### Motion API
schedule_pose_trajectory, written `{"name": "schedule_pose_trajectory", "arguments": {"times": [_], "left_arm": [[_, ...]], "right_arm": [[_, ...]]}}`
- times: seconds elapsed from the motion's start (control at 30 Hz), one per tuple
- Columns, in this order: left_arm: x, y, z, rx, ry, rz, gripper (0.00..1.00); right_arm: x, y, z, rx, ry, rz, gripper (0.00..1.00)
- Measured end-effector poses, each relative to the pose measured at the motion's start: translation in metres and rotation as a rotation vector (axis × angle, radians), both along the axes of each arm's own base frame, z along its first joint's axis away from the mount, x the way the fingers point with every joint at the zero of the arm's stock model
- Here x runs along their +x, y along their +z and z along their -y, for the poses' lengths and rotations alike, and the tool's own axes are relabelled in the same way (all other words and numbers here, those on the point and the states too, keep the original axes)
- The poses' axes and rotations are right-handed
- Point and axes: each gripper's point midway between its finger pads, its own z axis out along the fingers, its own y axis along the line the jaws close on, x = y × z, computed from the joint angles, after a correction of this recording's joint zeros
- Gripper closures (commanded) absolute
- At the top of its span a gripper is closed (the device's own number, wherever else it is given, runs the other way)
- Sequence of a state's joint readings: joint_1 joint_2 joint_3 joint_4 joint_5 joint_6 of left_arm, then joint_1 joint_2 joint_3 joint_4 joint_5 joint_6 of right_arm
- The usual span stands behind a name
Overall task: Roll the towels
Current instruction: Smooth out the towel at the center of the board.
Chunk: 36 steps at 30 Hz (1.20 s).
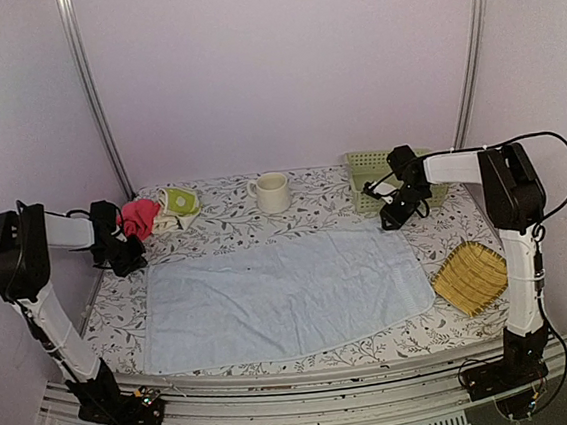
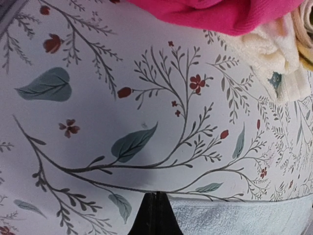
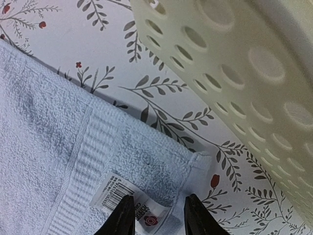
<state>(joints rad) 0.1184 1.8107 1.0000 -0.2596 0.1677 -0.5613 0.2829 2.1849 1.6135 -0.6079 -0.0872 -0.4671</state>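
Top external: pale blue towel point(image 1: 281, 293) lies flat mid-frame, long axis left to right. Right gripper point(image 1: 389, 217) sits over its upper-right corner. Right wrist view: jaws partly open, straddling that corner by the label point(image 3: 117, 193); nothing pinched, contact unclear. Left gripper point(image 1: 127, 260) is closed on nothing visible, just beside the upper-left corner. Pink towel point(image 1: 177, 205) is bunched upper left, nearest the left arm.

1 pale blue towel point(image 1: 287, 298) flat on floral tablecloth point(image 1: 224, 223), mug point(image 1: 272, 191) and basket point(image 1: 365, 174) beyond
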Motion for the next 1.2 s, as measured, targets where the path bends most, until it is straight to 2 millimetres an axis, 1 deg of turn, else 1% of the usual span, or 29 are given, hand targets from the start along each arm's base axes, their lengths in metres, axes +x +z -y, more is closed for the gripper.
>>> {"name": "schedule_pose_trajectory", "arguments": {"times": [0.07,0.13,0.2,0.23,0.27,0.33,0.43,0.47,0.5,0.53,0.57,0.6,0.67,0.73,0.8,0.9,0.97,1.03,1.1,1.17,1.2], "left_arm": [[-0.001,0.009,-0.007,0.006,0.021,0.012,1.00],[0.001,0.025,-0.010,0.006,0.030,0.046,1.00],[0.001,0.043,-0.007,-0.011,0.021,0.085,0.99],[0.000,0.052,-0.001,-0.026,0.008,0.103,0.98],[-0.001,0.061,0.007,-0.043,-0.014,0.122,0.97],[-0.007,0.080,0.031,-0.066,-0.080,0.160,0.94],[-0.024,0.097,0.078,-0.082,-0.221,0.188,0.92],[-0.033,0.099,0.092,-0.090,-0.267,0.189,0.95],[-0.040,0.098,0.101,-0.097,-0.300,0.188,1.00],[-0.048,0.093,0.106,-0.101,-0.320,0.178,1.00],[-0.055,0.086,0.107,-0.106,-0.323,0.158,1.00],[-0.061,0.077,0.104,-0.108,-0.316,0.134,1.00],[-0.069,0.057,0.096,-0.116,-0.287,0.079,1.00],[-0.069,0.040,0.087,-0.123,-0.254,0.031,1.00],[-0.064,0.028,0.081,-0.125,-0.231,-0.004,1.00],[-0.046,0.018,0.077,-0.117,-0.219,-0.029,1.00],[-0.031,0.015,0.071,-0.095,-0.205,-0.030,1.00],[-0.017,0.011,0.061,-0.076,-0.179,-0.035,1.00],[-0.013,0.002,0.047,-0.066,-0.143,-0.055,1.00],[-0.013,-0.009,0.030,-0.061,-0.102,-0.087,1.00],[-0.013,-0.009,0.024,-0.068,-0.090,-0.091,1.00]], "right_arm": [[0.001,0.003,-0.003,0.001,0.005,0.001,0.60],[0.000,0.005,-0.004,0.003,0.005,-0.003,0.59],[-0.006,0.010,-0.006,0.018,0.012,-0.016,0.58],[-0.010,0.016,-0.008,0.034,0.019,-0.021,0.58],[-0.016,0.025,-0.009,0.051,0.027,-0.024,0.58],[-0.030,0.048,-0.012,0.091,0.049,-0.012,0.57],[-0.058,0.090,-0.016,0.150,0.097,0.034,0.58],[-0.067,0.101,-0.018,0.165,0.114,0.048,0.58],[-0.076,0.108,-0.020,0.178,0.132,0.059,0.58],[-0.084,0.111,-0.022,0.182,0.148,0.061,0.58],[-0.092,0.110,-0.025,0.187,0.168,0.057,0.58],[-0.102,0.105,-0.027,0.188,0.186,0.042,0.58],[-0.123,0.087,-0.034,0.188,0.226,-0.014,0.58],[-0.142,0.070,-0.036,0.189,0.252,-0.074,0.59],[-0.153,0.061,-0.038,0.190,0.271,-0.109,0.59],[-0.157,0.057,-0.037,0.186,0.280,-0.120,0.59],[-0.156,0.057,-0.037,0.185,0.286,-0.111,0.59],[-0.154,0.055,-0.037,0.182,0.293,-0.106,0.59],[-0.152,0.052,-0.038,0.179,0.297,-0.104,0.59],[-0.151,0.048,-0.038,0.176,0.299,-0.107,0.60],[-0.151,0.047,-0.038,0.175,0.301,-0.107,0.60]]}}
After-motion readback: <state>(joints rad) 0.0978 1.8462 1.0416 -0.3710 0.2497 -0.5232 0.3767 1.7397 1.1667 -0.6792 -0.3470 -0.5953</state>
